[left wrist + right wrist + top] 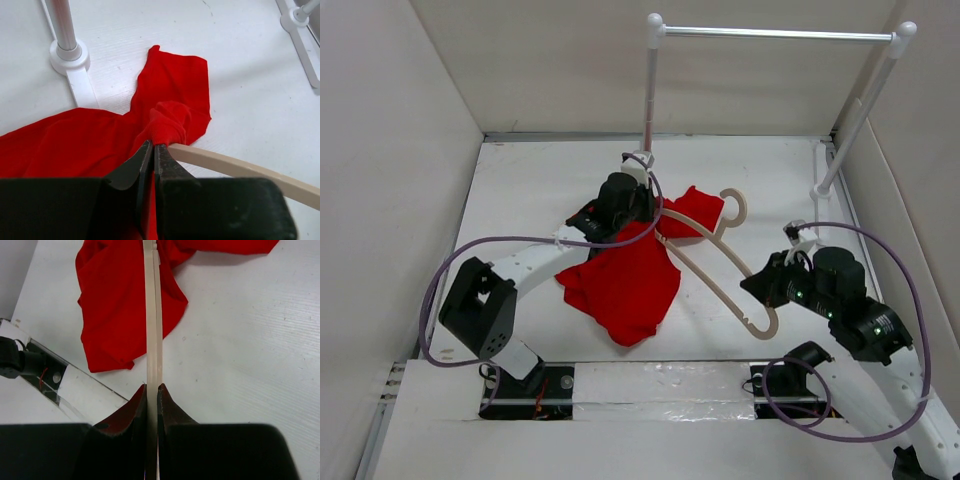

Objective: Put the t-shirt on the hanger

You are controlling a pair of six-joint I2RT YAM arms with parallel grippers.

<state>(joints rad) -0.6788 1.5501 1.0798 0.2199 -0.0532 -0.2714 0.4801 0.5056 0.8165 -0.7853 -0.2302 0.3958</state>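
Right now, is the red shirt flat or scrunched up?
Scrunched: the t-shirt lies in a rumpled heap, one bunch pinched by the left tool.

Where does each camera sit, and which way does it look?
Top external: above and behind, looking down on the table; left arm and right arm show.
Left wrist: on the left arm, facing past the left claw, shut on the t-shirt.
Right wrist: on the right arm, facing past the right claw, shut on the hanger.
Shared: both wrist views show t-shirt and hanger.
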